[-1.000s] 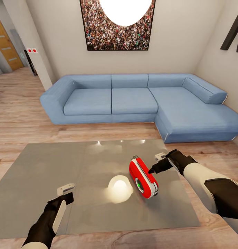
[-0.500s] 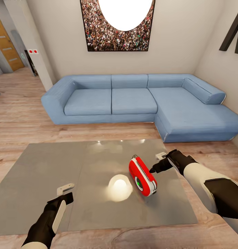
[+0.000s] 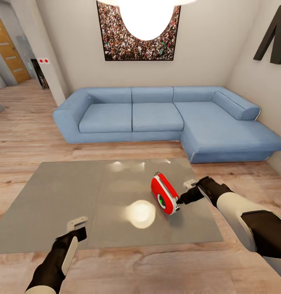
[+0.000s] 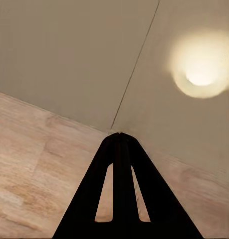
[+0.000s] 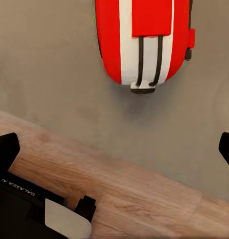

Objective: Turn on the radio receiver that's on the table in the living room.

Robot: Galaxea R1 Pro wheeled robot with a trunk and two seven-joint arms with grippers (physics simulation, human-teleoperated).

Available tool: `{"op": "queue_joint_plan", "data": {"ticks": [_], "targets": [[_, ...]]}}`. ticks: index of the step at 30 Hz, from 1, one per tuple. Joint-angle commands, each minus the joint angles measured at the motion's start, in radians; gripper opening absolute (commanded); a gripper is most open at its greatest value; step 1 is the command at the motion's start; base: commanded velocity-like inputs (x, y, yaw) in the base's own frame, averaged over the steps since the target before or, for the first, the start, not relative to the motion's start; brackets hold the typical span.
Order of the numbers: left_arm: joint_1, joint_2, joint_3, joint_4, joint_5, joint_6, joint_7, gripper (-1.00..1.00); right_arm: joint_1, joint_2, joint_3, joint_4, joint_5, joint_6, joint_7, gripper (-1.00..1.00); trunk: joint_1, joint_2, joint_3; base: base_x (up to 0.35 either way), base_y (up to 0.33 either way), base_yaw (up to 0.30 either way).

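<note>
The radio receiver (image 3: 165,195) is seen standing on the glossy grey table (image 3: 54,196), right of its middle, in front of the blue sofa (image 3: 156,118); the right gripper (image 3: 184,199) is held just beside the radio's right end, its fingers spread wide apart; the left gripper (image 4: 119,137) is pressed together, poised over the table's near edge, well apart from the radio.

**Colours in the living room**

A red radio receiver (image 3: 165,194) with white sides and a green dial sits on a glossy grey table (image 3: 67,196). Blue sofa (image 3: 164,118), pale wood-plank floor (image 3: 26,134), beige walls, black grippers.
</note>
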Motion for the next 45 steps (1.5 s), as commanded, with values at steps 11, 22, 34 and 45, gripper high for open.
{"op": "queue_joint_plan", "data": {"ticks": [11,22,34,45], "targets": [[0.000,0.002,-0.001,0.062,0.001,-0.001,-0.005,-1.00,0.004,-0.002,0.000,0.041,-0.006,-0.004,-0.038,1.00,-0.042,0.077,0.035,-0.180,0.000,0.000],[0.000,0.101,-0.013,0.654,-0.053,-0.344,-0.073,-1.00,0.160,-0.020,0.000,0.210,-0.008,-0.145,-0.094,1.00,-0.084,0.154,0.069,-0.003,0.000,0.000],[0.018,0.207,-0.032,1.012,-0.117,-0.726,-0.251,-1.00,0.640,-0.036,-0.005,0.211,-0.230,-0.582,-0.584,1.00,-0.092,0.168,0.075,0.000,0.000,0.000],[0.093,0.138,-0.043,1.023,-0.409,-0.786,-0.295,-1.00,0.796,0.005,-0.004,0.210,-0.363,-0.672,-0.764,1.00,-0.092,0.168,0.075,0.000,0.000,0.000]]}}
